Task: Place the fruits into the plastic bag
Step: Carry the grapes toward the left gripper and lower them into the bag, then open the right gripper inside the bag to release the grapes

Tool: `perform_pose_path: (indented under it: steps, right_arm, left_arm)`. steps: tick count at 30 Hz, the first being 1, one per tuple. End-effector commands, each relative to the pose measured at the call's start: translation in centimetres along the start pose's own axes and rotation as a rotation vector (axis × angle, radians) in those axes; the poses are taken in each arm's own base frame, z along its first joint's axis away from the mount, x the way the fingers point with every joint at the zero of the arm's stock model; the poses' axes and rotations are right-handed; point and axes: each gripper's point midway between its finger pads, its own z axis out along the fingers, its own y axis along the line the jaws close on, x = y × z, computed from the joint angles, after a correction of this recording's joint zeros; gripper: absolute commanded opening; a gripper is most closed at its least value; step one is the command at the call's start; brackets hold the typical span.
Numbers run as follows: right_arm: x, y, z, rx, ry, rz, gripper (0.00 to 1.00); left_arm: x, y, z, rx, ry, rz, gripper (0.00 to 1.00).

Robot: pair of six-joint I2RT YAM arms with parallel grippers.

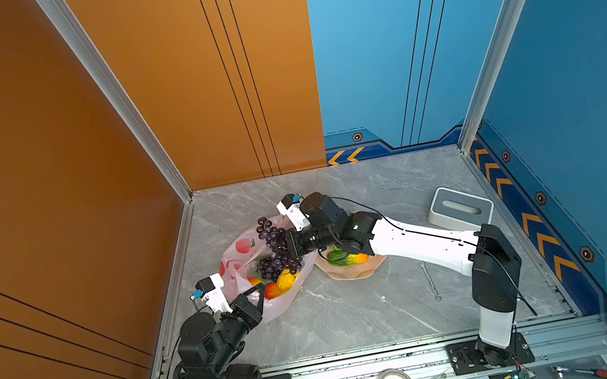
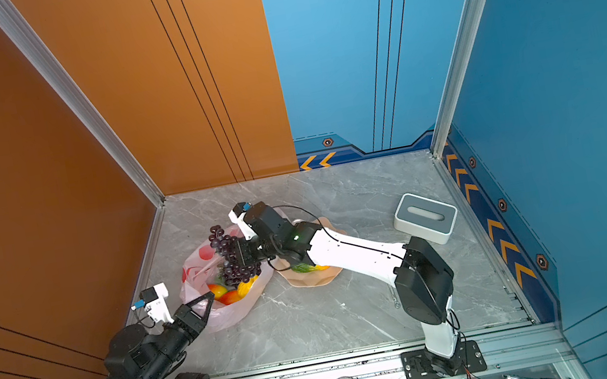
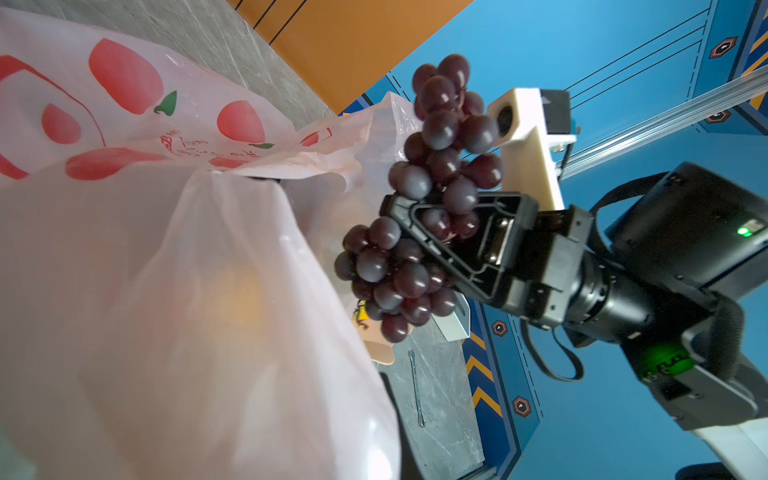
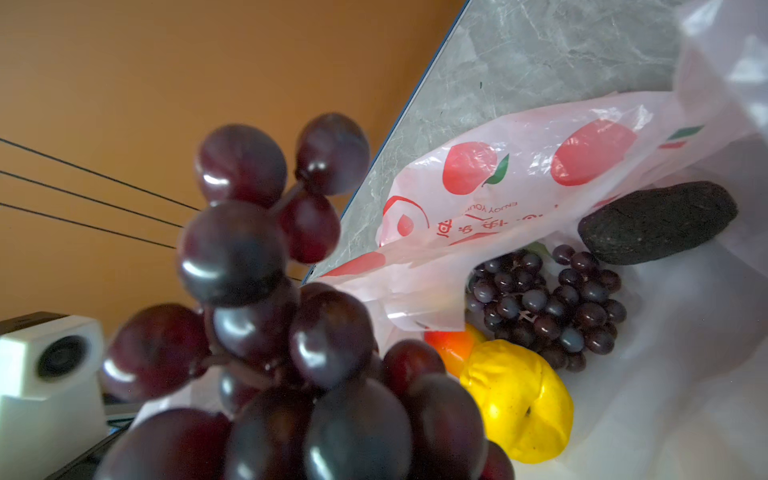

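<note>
One grape bunch (image 1: 275, 242) above the plastic bag (image 1: 238, 248)
Right fingers (image 3: 465, 278) pinch it over the mouth; left fingers (image 1: 259, 289) pinch the bag's rim.

Peach bowl (image 1: 354, 273), grey tissue box (image 1: 459, 209), wrench (image 1: 430, 280)

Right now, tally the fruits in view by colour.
Purple: 2 (held grape bunch, bagged grape bunch)
Yellow lemon: 1
Red-yellow fruits: 2
Black avocado: 1
Green-orange oblong: 1
Total: 7
</note>
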Motion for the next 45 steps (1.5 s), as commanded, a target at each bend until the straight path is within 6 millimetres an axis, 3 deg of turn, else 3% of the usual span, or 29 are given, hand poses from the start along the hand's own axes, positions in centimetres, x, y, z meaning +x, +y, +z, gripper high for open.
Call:
perform_pose_path:
  steps: [1, 11, 19, 22, 26, 31, 40, 45]
  right_arm:
    - [-1.1, -0.4, 0.5, 0.047, -0.118, -0.008, 0.21]
    - [0.6, -2.4, 0.5, 0.146, -0.237, 0.054, 0.21]
    - [1.6, -2.4, 0.8, 0.146, -0.250, 0.096, 0.21]
    - [2.0, -1.2, 0.9, 0.087, -0.263, 0.056, 0.21]
    - [3.1, 0.6, 1.5, 0.032, -0.203, -0.061, 0.21]
    - [4.9, 1.5, 2.7, -0.004, -0.089, -0.158, 0.22]
    - [7.3, 0.6, 5.5, 0.007, 0.077, -0.240, 0.22]
    - [8.1, -1.0, 6.7, 0.054, 0.135, -0.249, 0.22]
  left_arm:
    - [-0.2, -0.4, 0.3, 0.023, -0.004, -0.002, 0.00]
    - [-0.3, -0.6, 0.4, 0.033, -0.005, -0.005, 0.00]
    - [-0.3, -0.6, 0.3, 0.035, -0.009, -0.008, 0.00]
    - [-0.3, -0.6, 0.3, 0.037, -0.011, -0.007, 0.00]
    - [-0.5, -0.7, 0.3, 0.037, -0.015, -0.005, 0.00]
    - [-0.7, -0.9, 0.3, 0.035, -0.017, 0.003, 0.00]
    - [-1.1, -1.4, 0.2, 0.039, -0.023, 0.018, 0.00]
    - [-1.3, -1.7, 0.1, 0.042, -0.025, 0.028, 0.00]
